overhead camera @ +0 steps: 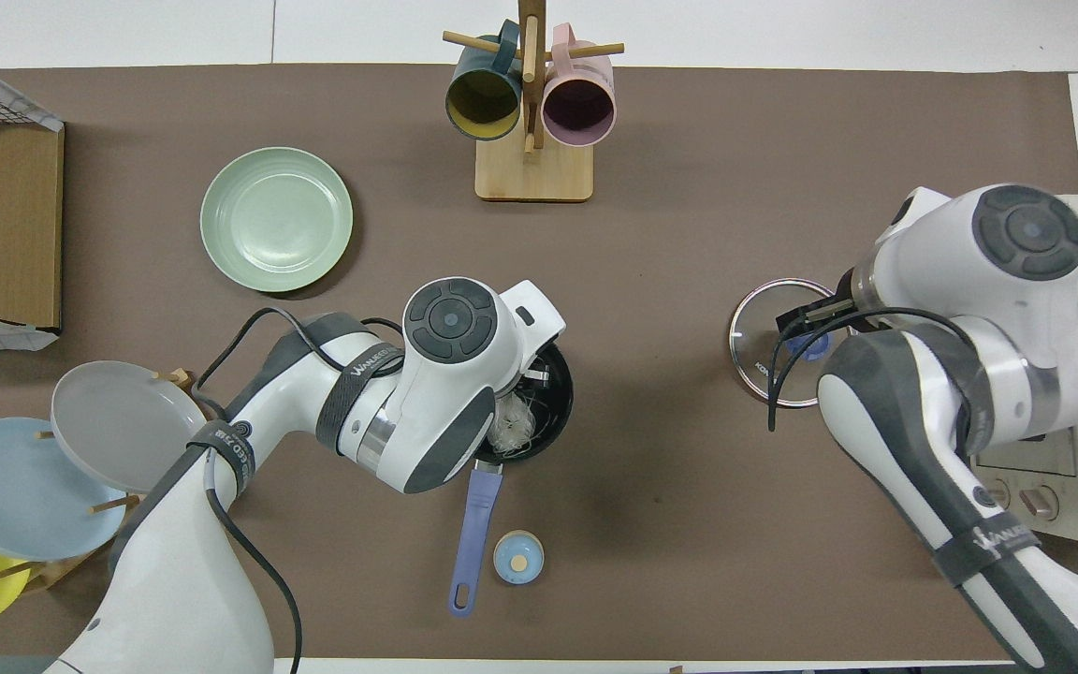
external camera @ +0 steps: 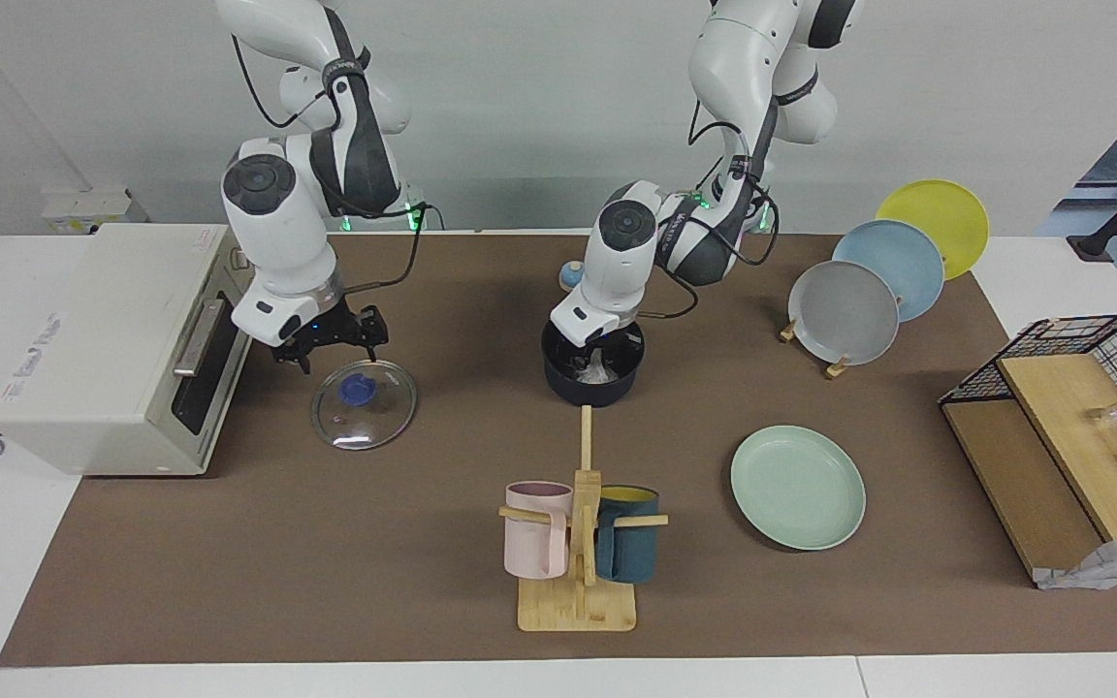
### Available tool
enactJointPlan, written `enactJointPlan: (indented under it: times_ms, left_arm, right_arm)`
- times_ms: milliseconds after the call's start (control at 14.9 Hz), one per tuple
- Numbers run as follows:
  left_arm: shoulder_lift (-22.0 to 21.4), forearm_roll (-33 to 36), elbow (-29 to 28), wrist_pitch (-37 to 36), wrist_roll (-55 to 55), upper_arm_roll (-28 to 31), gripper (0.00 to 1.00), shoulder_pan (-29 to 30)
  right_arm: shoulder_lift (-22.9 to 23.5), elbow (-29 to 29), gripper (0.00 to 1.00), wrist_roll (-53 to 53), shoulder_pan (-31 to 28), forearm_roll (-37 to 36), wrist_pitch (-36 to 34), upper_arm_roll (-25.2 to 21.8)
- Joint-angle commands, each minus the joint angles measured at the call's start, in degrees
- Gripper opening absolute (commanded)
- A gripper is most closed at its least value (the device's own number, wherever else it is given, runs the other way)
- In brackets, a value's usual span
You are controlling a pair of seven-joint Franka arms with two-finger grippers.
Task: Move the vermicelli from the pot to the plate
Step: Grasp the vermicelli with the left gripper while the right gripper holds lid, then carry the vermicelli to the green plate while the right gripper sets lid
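The dark navy pot (external camera: 590, 391) stands mid-table, its blue handle (overhead camera: 475, 524) pointing toward the robots. The whitish vermicelli (external camera: 597, 369) lies inside it and also shows in the overhead view (overhead camera: 513, 427). My left gripper (external camera: 603, 355) is lowered into the pot onto the vermicelli, and the pot wall hides its tips. The mint-green plate (external camera: 797, 487) lies bare, farther from the robots than the pot, toward the left arm's end. My right gripper (external camera: 334, 351) is open and empty, raised just above the glass lid (external camera: 365, 417).
A toaster oven (external camera: 112, 339) stands at the right arm's end beside the lid. A mug rack (external camera: 578, 543) with two mugs stands farther out than the pot. Grey, blue and yellow plates (external camera: 849, 310) lean on a stand. A wire basket (external camera: 1101, 339) and a small blue disc (overhead camera: 518, 557) also stand on the table.
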Motion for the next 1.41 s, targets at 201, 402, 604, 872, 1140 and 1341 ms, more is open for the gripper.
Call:
enactJointPlan:
  times_ms: [201,402,604,872,1140,1341]
  left_arm:
    - [-7.84,-0.49,10.1,-20.63,3.63,1.15,0.0,4.18]
    - [-8.2,-0.84,19.67,-30.48,8.54,1.33,0.0,11.19]
    - [-6.54,-2.15,21.99,-28.42,16.09,1.33,0.0,20.77]
    - [-3.47,-3.21,18.83,-18.93,25.15,1.41,0.0,28.35]
    - [2.86,-2.6,18.56,-10.84,28.69,1.41,0.0,30.2]
    - [7.08,-1.81,17.51,-4.87,29.38,1.41,0.0,29.77]
  right_arm:
    - [-2.67,13.47,1.0,5.67,-1.04,1.44,-15.6,-1.27]
    - [-5.23,13.3,1.0,5.59,-1.39,3.98,-19.82,-1.79]
    - [-6.55,13.12,1.0,5.77,9.74,4.08,-20.35,-13.45]
    - [-7.16,11.89,1.0,5.15,16.87,4.52,-20.09,-23.83]
    - [-9.98,8.37,1.0,5.16,18.74,4.35,-19.05,-24.82]
    - [-8.4,10.65,1.0,5.15,17.95,4.35,-17.89,-24.74]
